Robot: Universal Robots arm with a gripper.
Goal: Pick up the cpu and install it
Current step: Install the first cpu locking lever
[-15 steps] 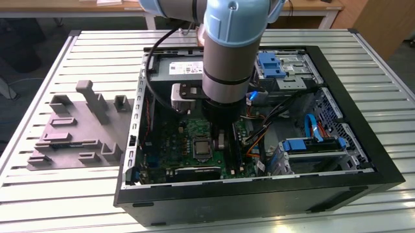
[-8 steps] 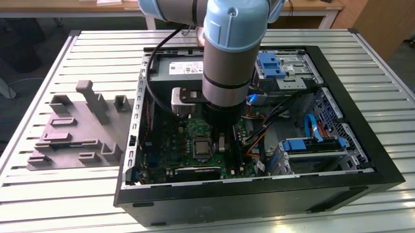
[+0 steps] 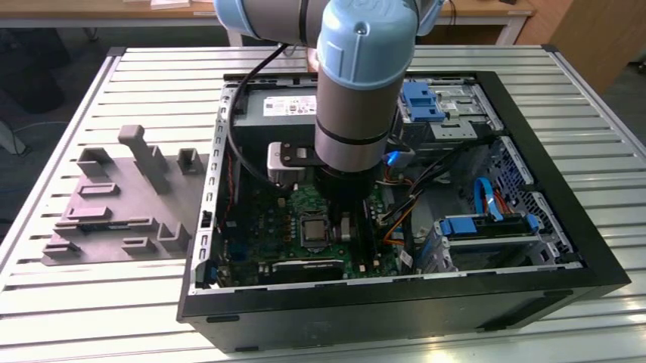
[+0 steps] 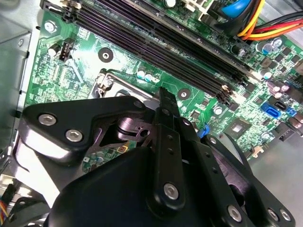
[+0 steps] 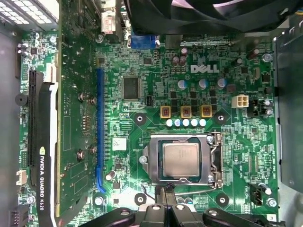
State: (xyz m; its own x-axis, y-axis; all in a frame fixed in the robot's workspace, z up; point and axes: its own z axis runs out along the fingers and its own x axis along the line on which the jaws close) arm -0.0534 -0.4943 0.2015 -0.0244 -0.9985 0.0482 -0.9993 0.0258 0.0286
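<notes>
The cpu, a small square chip with a shiny silver-grey top, lies flat inside the black-framed metal socket on the green motherboard. In the first wrist view my gripper hovers just beside the socket's edge, apart from the chip, shut with nothing between its fingers. The exterior view shows the arm reaching straight down into the open computer case, with the gripper next to the socket. In the second wrist view the gripper hangs over the socket lever, and its black body hides the chip.
A black graphics card stands along one side of the board and a black fan sits at another. Memory slots and coloured cables lie close by. A grey parts fixture rests on the slatted table at the exterior view's left.
</notes>
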